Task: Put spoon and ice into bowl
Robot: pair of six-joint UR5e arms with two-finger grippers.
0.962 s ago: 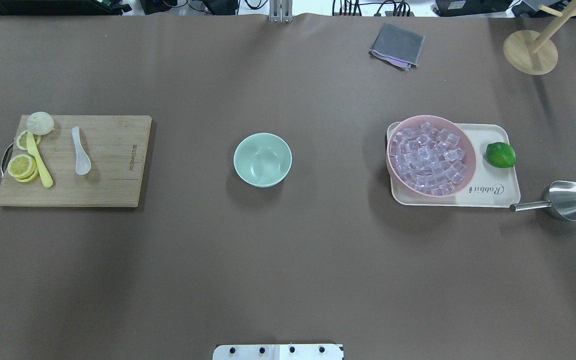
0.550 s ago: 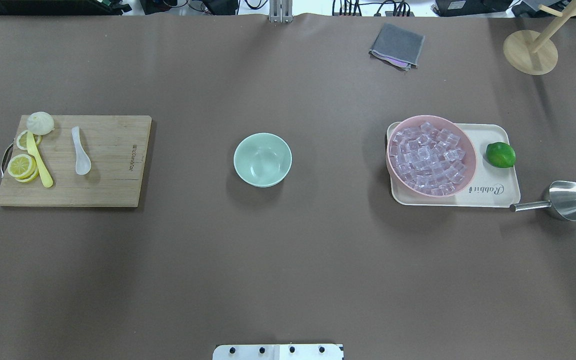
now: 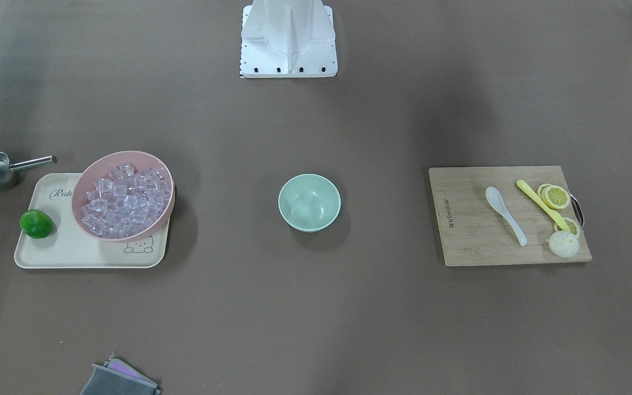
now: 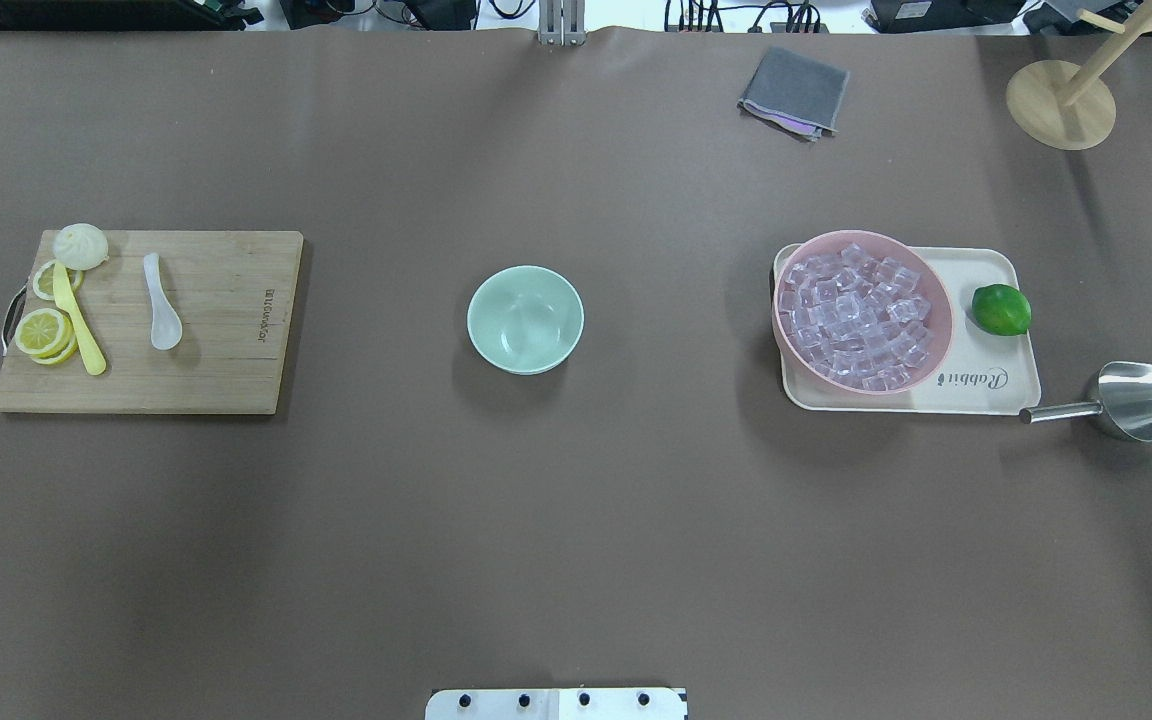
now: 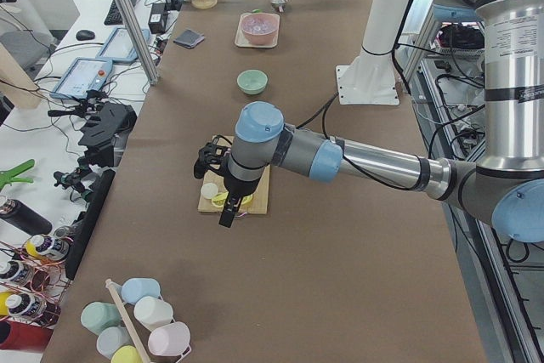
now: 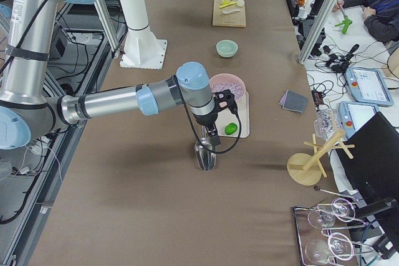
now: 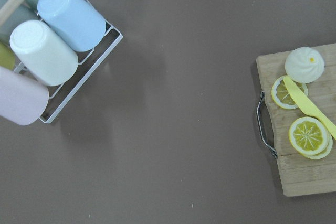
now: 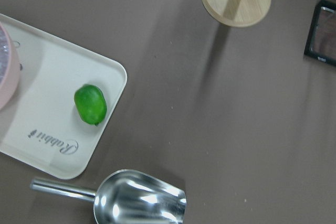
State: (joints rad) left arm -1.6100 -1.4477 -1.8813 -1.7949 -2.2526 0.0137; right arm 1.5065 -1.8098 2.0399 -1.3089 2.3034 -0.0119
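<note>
Your left gripper [image 5: 228, 212] hangs by the board's [image 5: 259, 193] end, right gripper [image 6: 214, 144] over the scoop [image 6: 204, 156] — claw widths, you cannot tell; bowl [image 4: 525, 335] well apart from both.

You have even, diffuse overhead light in all views, and the shadows are all soft. The table [image 4: 576, 520] shows broad, faint dark patches. A soft-edged shadow hugs the bowl [image 4: 525, 319]. Expect bright specular glare off the metal scoop [image 8: 140, 202]. Wrist views are sharp. Side views bend slightly at the edges. The ice [image 3: 124, 200] shows as separate cubes in the top and front views.
</note>
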